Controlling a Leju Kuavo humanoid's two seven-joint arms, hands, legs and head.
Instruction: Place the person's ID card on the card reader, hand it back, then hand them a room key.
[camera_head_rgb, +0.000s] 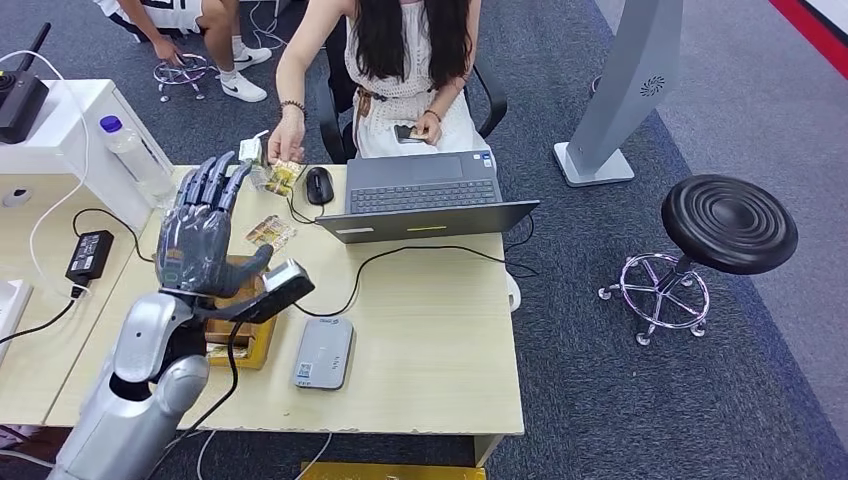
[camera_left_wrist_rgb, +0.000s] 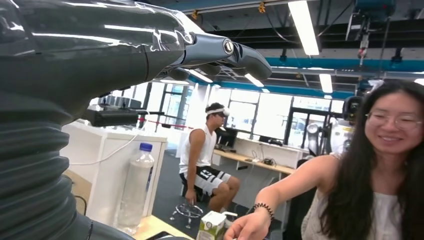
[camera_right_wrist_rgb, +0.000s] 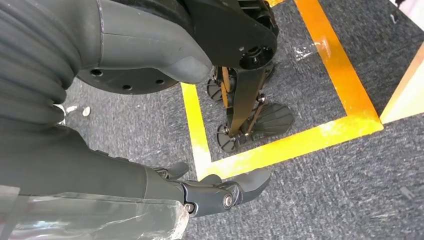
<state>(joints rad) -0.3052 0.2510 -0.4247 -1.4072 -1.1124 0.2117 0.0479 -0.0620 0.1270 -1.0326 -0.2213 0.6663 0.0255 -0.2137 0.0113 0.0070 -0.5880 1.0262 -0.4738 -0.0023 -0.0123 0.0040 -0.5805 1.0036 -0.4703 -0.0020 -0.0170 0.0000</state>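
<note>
Left hand, head view: we see our left hand (camera_head_rgb: 200, 235) raised over the left part of the counter (camera_head_rgb: 430, 330), fingers spread and stretched toward the person, nothing in its grasp.
Person, head view: a seated person (camera_head_rgb: 410, 60) across the counter reaches one hand (camera_head_rgb: 288, 140) down to its far edge, touching small items there; we cannot tell whether one of them is the ID card. Their other hand holds a dark phone in the lap.
Card reader, head view: the grey card reader (camera_head_rgb: 323, 352) lies flat on the counter near our edge, just right of a wooden box (camera_head_rgb: 245, 335) that our wrist partly hides.
Other things, head view: an open laptop (camera_head_rgb: 425, 195) and a black mouse (camera_head_rgb: 318, 184) sit in front of the person; a clear bottle (camera_head_rgb: 135, 160) stands at the far left; a black stool (camera_head_rgb: 728, 225) stands on the carpet to the right.
Left hand, left wrist view: we see our fingers (camera_left_wrist_rgb: 240, 52) extended with nothing between them. The person's hand (camera_left_wrist_rgb: 247, 227) is lowered beside a small carton (camera_left_wrist_rgb: 211, 226), and the bottle (camera_left_wrist_rgb: 136, 187) stands nearby.
Right hand, right wrist view: our right hand (camera_right_wrist_rgb: 220, 192) hangs over grey carpet with yellow tape lines (camera_right_wrist_rgb: 280, 147), fingers loosely extended and holding nothing.
</note>
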